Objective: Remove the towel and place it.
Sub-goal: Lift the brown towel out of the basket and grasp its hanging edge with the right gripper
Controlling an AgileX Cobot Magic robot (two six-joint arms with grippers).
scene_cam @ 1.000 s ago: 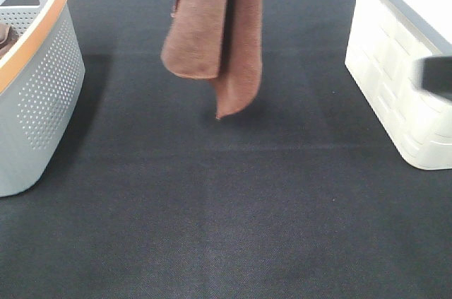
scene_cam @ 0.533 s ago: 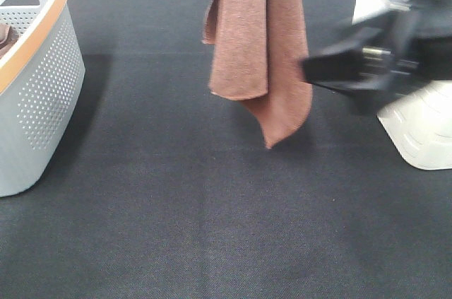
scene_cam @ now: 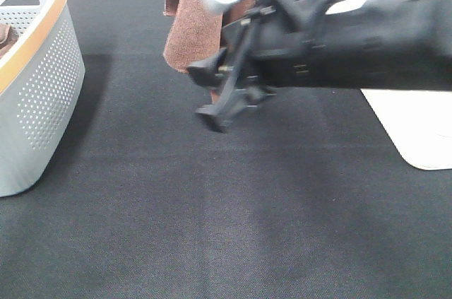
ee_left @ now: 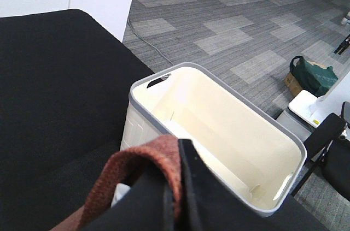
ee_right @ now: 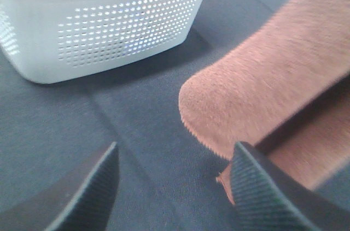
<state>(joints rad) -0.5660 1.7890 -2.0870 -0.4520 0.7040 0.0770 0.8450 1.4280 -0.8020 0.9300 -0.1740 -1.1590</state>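
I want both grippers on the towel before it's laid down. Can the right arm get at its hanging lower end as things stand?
Probably yes. The right gripper has its jaws open just beside the lower end of the towel, which hangs free from the shut left gripper. Nothing visible lies between them.

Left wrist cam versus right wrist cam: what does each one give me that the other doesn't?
Only the left wrist view shows the left gripper shut on a fold of the towel, the cream bin with its grey rim, and the carpeted floor past the table. Only the right wrist view shows the right gripper, open, close to the towel's hanging end, and the grey perforated basket with an orange rim. Both show the towel and the black table cover.
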